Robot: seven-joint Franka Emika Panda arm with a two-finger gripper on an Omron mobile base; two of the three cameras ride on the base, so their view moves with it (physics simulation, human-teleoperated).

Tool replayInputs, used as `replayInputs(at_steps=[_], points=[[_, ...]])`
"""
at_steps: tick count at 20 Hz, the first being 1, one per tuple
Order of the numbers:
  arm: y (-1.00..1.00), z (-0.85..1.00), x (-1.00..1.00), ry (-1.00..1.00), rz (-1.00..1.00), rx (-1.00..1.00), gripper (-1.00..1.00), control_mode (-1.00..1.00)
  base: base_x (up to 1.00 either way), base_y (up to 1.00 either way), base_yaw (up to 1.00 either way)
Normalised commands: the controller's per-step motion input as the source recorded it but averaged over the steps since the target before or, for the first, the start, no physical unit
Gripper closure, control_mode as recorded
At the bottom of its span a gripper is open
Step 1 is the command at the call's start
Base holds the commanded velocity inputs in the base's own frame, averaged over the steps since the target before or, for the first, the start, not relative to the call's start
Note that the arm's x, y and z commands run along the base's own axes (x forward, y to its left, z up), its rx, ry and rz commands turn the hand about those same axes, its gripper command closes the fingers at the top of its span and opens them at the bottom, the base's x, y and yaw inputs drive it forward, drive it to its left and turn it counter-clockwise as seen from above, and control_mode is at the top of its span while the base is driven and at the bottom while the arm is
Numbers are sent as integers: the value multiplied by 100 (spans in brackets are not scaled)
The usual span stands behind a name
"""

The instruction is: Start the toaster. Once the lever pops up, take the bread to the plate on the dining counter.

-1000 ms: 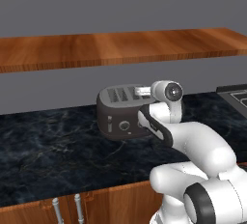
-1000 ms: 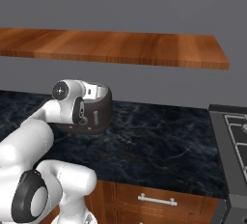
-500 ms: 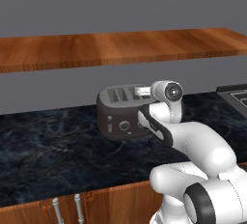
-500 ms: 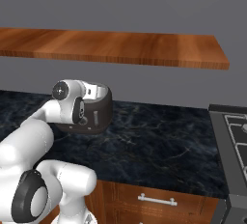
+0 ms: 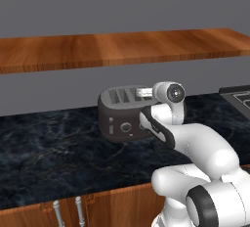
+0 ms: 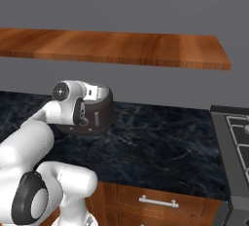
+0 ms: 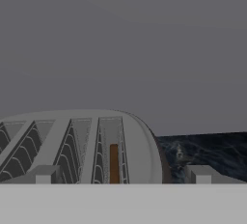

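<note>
Claw (image 7: 123, 175): jaws stand wide apart, nothing between them; one tip sits over the toaster's top, the other hangs out past its rounded end, above the counter.
Toaster (image 5: 122, 114): directly below and ahead of the claw, on the black-veined counter (image 5: 53, 157) against the grey wall. Four slots seen from the hand view, running away from the claw.
Bread (image 7: 114, 164): thin brown slice standing on edge in the slot nearest the rounded end, just ahead of the claw and between its two tips, closer to the one over the toaster.
Levers and knobs: on the toaster's front face, below the claw's level and on the side facing the base; one round knob (image 5: 126, 128) is plain in the left base view.
Step in hand (judgement): start the toaster. The claw is high, over the slots; it should come down the front face and press one lever straight down with a single tip, keeping clear of the knobs.
Risk (judgement): a slanting push may slide the toaster.
Plate, dining counter: cannot place them from here.
Writing, brands: none legible.
</note>
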Motion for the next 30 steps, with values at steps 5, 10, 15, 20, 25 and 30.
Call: replayInputs(at_steps=[5, 10, 15, 20, 25, 30], points=[[0, 0, 0, 0, 0, 0, -100, -100, 0, 0, 0], [0, 0, 0, 0, 0, 0, -100, -100, 0, 0, 0], [0, 0, 0, 0, 0, 0, -100, -100, 0, 0, 0], [0, 0, 0, 0, 0, 0, -100, -100, 0, 0, 0], [0, 0, 0, 0, 0, 0, -100, -100, 0, 0, 0], [0, 0, 0, 0, 0, 0, -100, -100, 0, 0, 0]])
